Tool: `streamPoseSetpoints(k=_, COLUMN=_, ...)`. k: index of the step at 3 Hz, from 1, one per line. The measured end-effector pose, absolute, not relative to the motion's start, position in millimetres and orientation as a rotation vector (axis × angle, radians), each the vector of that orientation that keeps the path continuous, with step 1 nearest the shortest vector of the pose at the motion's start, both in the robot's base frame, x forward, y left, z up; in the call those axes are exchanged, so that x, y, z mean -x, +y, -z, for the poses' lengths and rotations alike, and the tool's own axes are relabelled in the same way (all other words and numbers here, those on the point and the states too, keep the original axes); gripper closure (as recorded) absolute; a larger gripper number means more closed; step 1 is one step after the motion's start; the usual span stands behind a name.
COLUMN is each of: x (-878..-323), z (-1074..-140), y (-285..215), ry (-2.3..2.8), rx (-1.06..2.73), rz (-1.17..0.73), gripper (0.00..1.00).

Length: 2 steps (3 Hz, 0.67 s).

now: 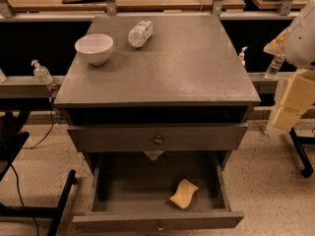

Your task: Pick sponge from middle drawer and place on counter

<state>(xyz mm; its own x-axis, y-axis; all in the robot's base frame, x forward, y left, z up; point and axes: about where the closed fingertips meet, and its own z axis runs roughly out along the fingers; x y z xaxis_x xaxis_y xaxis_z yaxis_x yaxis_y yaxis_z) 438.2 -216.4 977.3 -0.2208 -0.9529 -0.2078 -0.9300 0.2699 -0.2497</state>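
The yellow sponge (183, 194) lies flat on the floor of the open middle drawer (133, 193), right of centre and near its front panel. The grey counter (172, 63) is the cabinet top above it. My gripper (294, 104), with pale yellow blocky parts, hangs at the right edge of the view, beside the cabinet's right side at about counter height. It is well apart from the sponge and holds nothing that I can see.
A white bowl (94, 48) and a lying plastic bottle (140, 33) sit at the back left of the counter. A shut drawer front with a round knob (157, 139) is above the open drawer. Black stand legs are on the floor at left (54, 200) and right (301, 159).
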Motion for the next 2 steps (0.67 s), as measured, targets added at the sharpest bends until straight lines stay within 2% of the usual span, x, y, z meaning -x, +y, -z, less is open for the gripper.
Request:
streamPoseSetpoints(k=1, x=-436.9, z=-977.6, y=-213.6, ry=2.214, rx=1.729, rz=0.113, gripper=0.0)
streamPoseSetpoints(k=2, x=-426.8, z=-944.7, y=-184.3, ry=2.003, rx=1.897, rz=0.151, gripper=0.0)
